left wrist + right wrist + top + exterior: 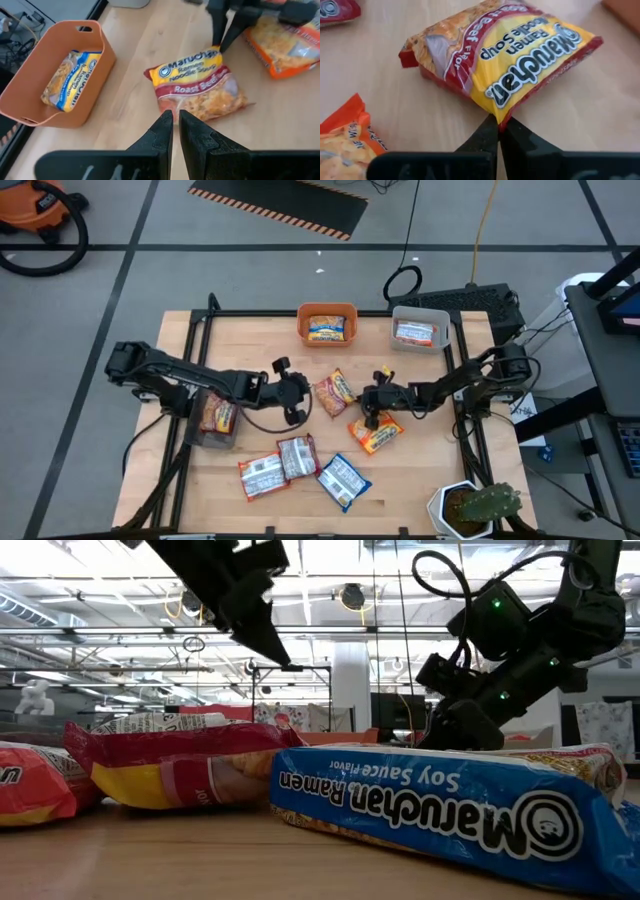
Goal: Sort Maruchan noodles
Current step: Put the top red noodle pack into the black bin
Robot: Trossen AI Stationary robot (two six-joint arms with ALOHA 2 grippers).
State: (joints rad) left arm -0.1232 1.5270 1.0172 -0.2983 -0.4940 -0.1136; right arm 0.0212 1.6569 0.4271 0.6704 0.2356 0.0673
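Note:
A yellow-and-red Roast Beef packet (335, 392) lies flat on the table's middle, between my two grippers. My right gripper (498, 125) is shut at the packet's corner. My left gripper (175, 122) is shut and empty, above the table to the packet's left. An orange packet (375, 433) lies by my right gripper. Two silver-red packets (280, 465) and a blue-white Soy Sauce packet (440, 805) lie near the front edge. A yellow-blue packet (70, 80) lies in the orange bin (328, 308). More packets lie in the grey bin (420, 313) and the clear bin (216, 416). My right gripper pinches the Roast Beef packet's yellow corner (498, 113) between its two fingertips, at the sealed edge. The fingers come from the table's right, slanting down. The packet lies on the table; the left wrist view shows the same corner (216, 50) under the fingers.
A potted cactus (478, 508) stands at the table's near right corner. The orange and grey bins stand along the far edge and the clear bin at the left. Bare wood shows between the bins and the Roast Beef packet.

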